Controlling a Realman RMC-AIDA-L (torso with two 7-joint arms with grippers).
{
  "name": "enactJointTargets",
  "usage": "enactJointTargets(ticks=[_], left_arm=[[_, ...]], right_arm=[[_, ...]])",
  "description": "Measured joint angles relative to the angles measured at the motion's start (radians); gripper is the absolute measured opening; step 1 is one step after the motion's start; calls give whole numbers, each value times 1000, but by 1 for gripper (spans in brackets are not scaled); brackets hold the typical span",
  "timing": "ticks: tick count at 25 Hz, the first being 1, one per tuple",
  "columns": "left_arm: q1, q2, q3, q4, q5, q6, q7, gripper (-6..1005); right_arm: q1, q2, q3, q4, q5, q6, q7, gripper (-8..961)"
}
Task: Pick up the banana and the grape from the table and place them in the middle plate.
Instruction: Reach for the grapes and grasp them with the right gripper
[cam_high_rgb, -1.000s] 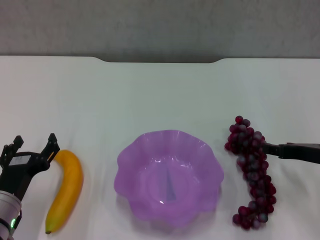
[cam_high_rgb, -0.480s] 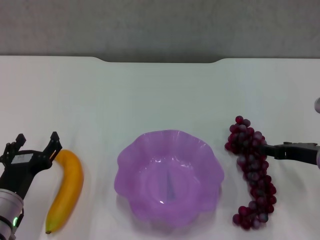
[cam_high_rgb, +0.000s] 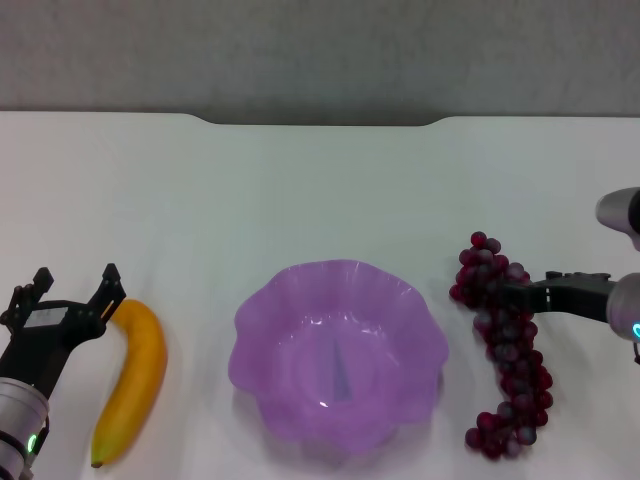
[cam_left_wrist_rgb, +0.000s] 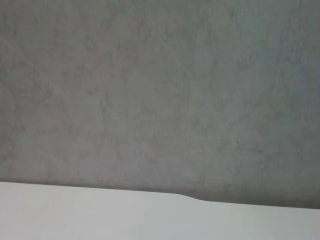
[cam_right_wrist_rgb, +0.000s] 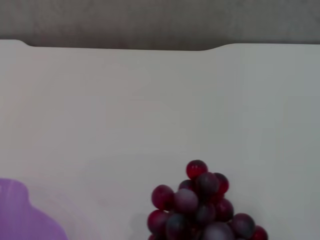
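Note:
The yellow-orange banana (cam_high_rgb: 135, 375) lies on the white table (cam_high_rgb: 300, 190) at the left, its dark tip toward me. My left gripper (cam_high_rgb: 75, 280) is open just left of the banana's far end, one fingertip (cam_high_rgb: 110, 273) close to it. The purple scalloped plate (cam_high_rgb: 250, 310) sits in the middle and holds nothing. The bunch of dark red-purple grapes (cam_high_rgb: 505, 340) lies right of the plate. My right gripper (cam_high_rgb: 517, 295) reaches in from the right at the bunch's upper part. The right wrist view shows the top of the grapes (cam_right_wrist_rgb: 200, 210) and a bit of the plate (cam_right_wrist_rgb: 25, 220).
The table's notched far edge (cam_high_rgb: 320, 122) runs along the back, with a grey wall behind it. The left wrist view shows only that wall and the table edge (cam_left_wrist_rgb: 190, 197). White tabletop lies beyond the plate.
My right arm has come further into view from the right, its gripper staying at the grapes. My left gripper has shifted very slightly. Banana, grapes and plate have not moved.

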Motion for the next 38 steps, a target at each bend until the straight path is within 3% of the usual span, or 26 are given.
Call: enactJointTargets(ticks=[15, 38], left_arm=[[-1, 0, 0, -5, 1, 1, 0, 890], [0, 0, 1, -8, 2, 5, 0, 890]], right_arm=[[17, -1, -32, -51, 22, -43, -23, 725], [63, 0, -168, -193, 22, -227, -26, 725]])
